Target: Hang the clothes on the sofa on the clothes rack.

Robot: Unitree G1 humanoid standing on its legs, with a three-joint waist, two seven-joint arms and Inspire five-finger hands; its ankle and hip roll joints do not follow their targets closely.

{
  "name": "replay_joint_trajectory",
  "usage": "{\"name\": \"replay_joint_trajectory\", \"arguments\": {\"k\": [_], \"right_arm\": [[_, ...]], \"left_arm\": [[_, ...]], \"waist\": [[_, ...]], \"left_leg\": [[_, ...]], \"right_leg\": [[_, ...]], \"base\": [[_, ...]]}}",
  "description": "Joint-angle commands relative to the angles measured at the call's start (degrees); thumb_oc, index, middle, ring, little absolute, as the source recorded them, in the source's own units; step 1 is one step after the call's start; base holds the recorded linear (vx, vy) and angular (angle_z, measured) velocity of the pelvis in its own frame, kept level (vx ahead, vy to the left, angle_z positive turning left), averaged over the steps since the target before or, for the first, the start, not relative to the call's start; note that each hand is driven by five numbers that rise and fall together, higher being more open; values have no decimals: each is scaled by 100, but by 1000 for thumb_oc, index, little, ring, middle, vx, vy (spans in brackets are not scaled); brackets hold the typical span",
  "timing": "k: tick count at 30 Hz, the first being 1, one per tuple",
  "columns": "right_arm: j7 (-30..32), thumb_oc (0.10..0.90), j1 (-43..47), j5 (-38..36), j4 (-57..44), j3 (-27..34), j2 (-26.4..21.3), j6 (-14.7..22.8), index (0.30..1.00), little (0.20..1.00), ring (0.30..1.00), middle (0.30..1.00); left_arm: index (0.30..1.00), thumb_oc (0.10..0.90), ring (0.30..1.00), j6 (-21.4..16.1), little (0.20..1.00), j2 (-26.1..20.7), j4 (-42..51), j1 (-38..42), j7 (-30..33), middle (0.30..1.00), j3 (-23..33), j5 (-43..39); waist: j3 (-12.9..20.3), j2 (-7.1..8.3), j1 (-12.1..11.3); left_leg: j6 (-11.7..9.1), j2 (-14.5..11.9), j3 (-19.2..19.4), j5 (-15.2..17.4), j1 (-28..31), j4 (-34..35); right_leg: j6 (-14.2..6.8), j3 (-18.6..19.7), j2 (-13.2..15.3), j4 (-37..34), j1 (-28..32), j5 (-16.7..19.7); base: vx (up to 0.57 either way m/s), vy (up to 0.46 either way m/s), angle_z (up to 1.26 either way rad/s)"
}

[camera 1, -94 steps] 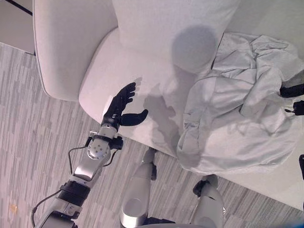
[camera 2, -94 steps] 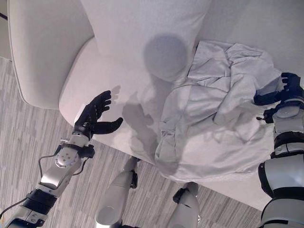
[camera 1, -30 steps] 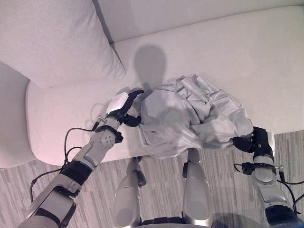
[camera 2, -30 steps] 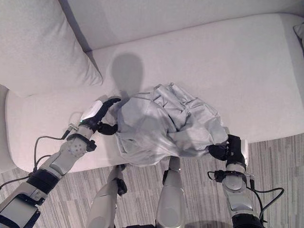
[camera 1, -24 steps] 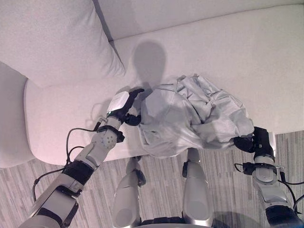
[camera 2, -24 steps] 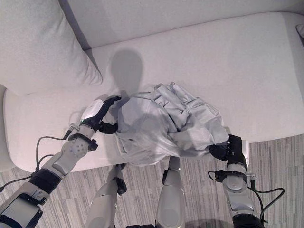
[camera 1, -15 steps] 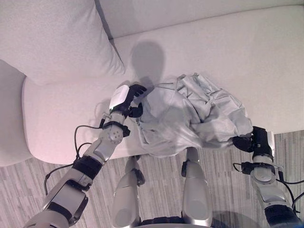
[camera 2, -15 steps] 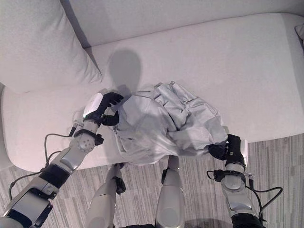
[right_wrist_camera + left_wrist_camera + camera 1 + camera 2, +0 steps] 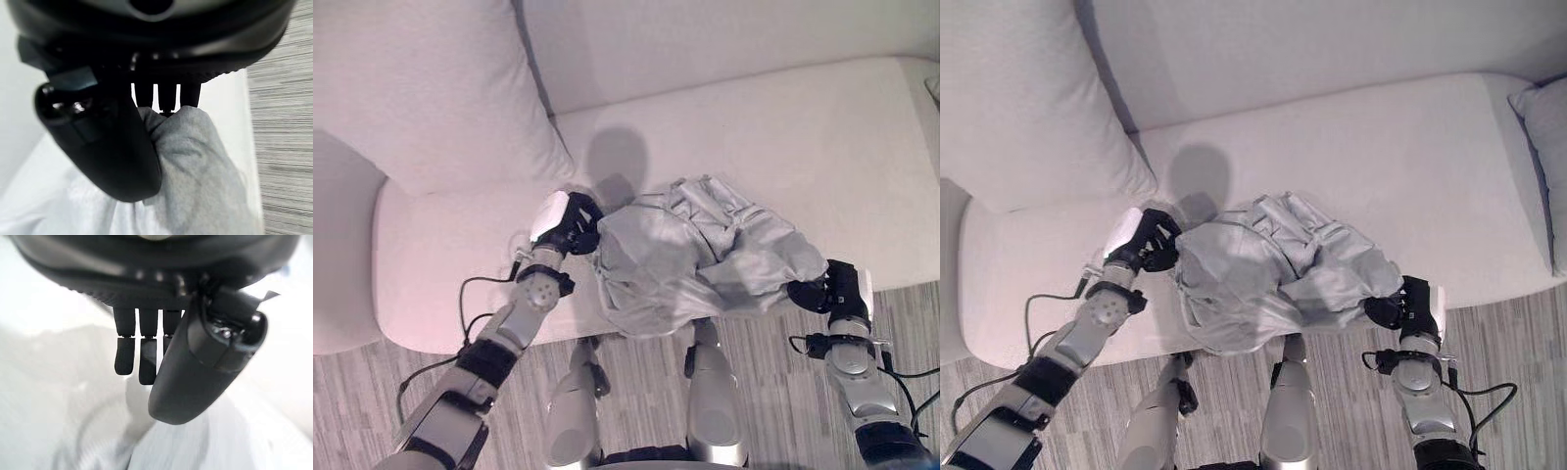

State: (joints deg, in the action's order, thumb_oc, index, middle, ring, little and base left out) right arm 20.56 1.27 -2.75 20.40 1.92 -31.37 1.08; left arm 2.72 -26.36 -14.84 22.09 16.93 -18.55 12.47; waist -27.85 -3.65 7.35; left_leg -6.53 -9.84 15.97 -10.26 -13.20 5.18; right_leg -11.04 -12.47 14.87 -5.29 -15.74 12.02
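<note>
Right now I'm clamping my right hand (image 9: 1408, 308) on one bunched end of the grey garment (image 9: 1278, 269) at the sofa (image 9: 783, 127) seat's front edge, while my left hand (image 9: 568, 220) is curling beside its other end. I'm worrying that the loose middle, hanging over the edge, is going to drag or slip out. The big cushion (image 9: 421, 88) is sitting clear near the left corner.

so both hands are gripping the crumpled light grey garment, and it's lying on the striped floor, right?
Not the floor. The crumpled light grey garment lies on the white sofa's seat, as the left eye view shows. Only the right hand does grip it.
</note>
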Motion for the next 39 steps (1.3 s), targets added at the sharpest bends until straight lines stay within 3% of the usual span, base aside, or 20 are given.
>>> {"name": "replay_joint_trajectory", "arguments": {"k": [1, 4, 6, 10, 13, 14, 15, 16, 21, 30, 31, 33, 34, 39], "right_arm": [[63, 400, -321, 151, -415, 621, -348, 115, 300, 300, 300, 300], [-72, 400, -343, 247, -596, 731, -403, 74, 300, 300, 300, 300], [-127, 400, -359, 259, -649, 752, -403, 75, 300, 300, 300, 300], [-334, 400, -167, 312, -851, 759, -484, 79, 300, 300, 300, 300], [-445, 400, -76, 387, -885, 737, -540, 29, 300, 300, 300, 300], [-447, 400, -80, 388, -887, 733, -542, 26, 300, 300, 300, 300], [-492, 400, -103, 410, -904, 743, -532, -5, 300, 300, 300, 300], [-561, 400, -157, 456, -899, 744, -502, -59, 300, 300, 300, 300], [-679, 400, -512, 630, -944, 783, -336, -167, 300, 300, 300, 300], [-663, 400, -785, 710, -789, 648, -113, -272, 300, 300, 300, 300], [-621, 400, -783, 710, -776, 593, -129, -268, 300, 300, 300, 300], [-613, 400, -769, 696, -773, 592, -116, -262, 300, 300, 300, 300], [-569, 400, -832, 659, -811, 557, -116, -230, 300, 300, 300, 300], [-498, 400, -934, 567, -838, 432, -101, -161, 300, 300, 300, 300]], "left_arm": [[300, 400, 300, -444, 300, -301, 550, -461, 217, 300, 665, -219], [300, 400, 300, -581, 300, -274, 1037, -989, 272, 300, 1314, -355], [300, 400, 300, -605, 300, -265, 1163, -1134, 257, 300, 1457, -384], [300, 400, 300, -742, 300, -254, 1558, -1624, 134, 300, 2085, -657], [300, 400, 300, -740, 300, -200, 1651, -1870, -65, 300, 2215, -965], [451, 500, 451, -733, 451, -200, 1666, -1888, -72, 451, 2223, -972], [808, 739, 808, -707, 808, -140, 1637, -1971, -159, 808, 2236, -1084], [900, 800, 900, -653, 900, -101, 1578, -2089, -300, 900, 2179, -1110], [900, 800, 900, -506, 900, -27, 1378, -2289, -574, 900, 1923, -921], [900, 800, 900, -347, 900, 69, 988, -1950, -1001, 900, 1008, -690], [900, 800, 900, -297, 900, 65, 855, -1687, -1015, 900, 738, -564], [900, 800, 900, -293, 900, 63, 744, -1524, -997, 900, 637, -495], [900, 800, 900, -250, 900, 34, 573, -1191, -926, 900, 389, -232], [900, 800, 900, -166, 900, 125, -3, -357, -758, 900, -98, 93]], "waist": [[843, 84, -303], [1128, 42, -488], [1226, 56, -511], [1660, 103, -782], [1838, 123, -892], [1837, 121, -881], [1884, 127, -906], [1927, 135, -938], [1951, 139, -939], [1631, 71, -664], [1450, 50, -530], [1416, 49, -503], [1259, 53, -365], [931, 98, -142]], "left_leg": [[-564, -442, -204, 540, 535, -18], [-561, -416, -246, 607, 816, -18], [-548, -407, -266, 602, 839, -18], [-534, -358, -358, 657, 1021, -18], [-510, -316, -410, 676, 1087, -18], [-509, -314, -416, 679, 1094, -18], [-499, -311, -426, 692, 1119, -18], [-484, -310, -424, 704, 1146, -18], [-484, -320, -390, 729, 1195, -18], [-484, -405, -240, 649, 1134, -18], [-491, -443, -194, 628, 1071, -18], [-483, -446, -169, 586, 1012, -18], [-488, -475, -127, 551, 938, -18], [-502, -577, 1, 442, 728, -18]], "right_leg": [[-93, -221, 55, 29, 327, -331], [-82, -388, 79, 29, 745, -430], [-78, -438, 89, 29, 802, -432], [-63, -660, 117, 29, 1185, -512], [-64, -788, 154, 29, 1362, -532], [-67, -796, 156, 29, 1375, -536], [-70, -821, 163, 29, 1409, -537], [-73, -852, 180, 29, 1441, -538], [-82, -850, 195, 29, 1492, -550], [-99, -624, 109, 29, 1239, -516], [-118, -505, 67, 29, 1090, -509], [-113, -465, 64, 29, 992, -474], [-126, -372, 37, 29, 831, -436], [-124, -160, -60, 29, 425, -353]], "base": [[109, 63, 20], [48, 41, 21], [49, 22, 28], [79, 7, 16], [54, 11, 20], [49, 12, 26], [36, 6, 21], [35, 6, 13], [11, -14, 5], [-70, -36, -8], [-118, -14, -15], [-133, -22, -23], [-140, -35, -32], [-110, -39, -19]]}}
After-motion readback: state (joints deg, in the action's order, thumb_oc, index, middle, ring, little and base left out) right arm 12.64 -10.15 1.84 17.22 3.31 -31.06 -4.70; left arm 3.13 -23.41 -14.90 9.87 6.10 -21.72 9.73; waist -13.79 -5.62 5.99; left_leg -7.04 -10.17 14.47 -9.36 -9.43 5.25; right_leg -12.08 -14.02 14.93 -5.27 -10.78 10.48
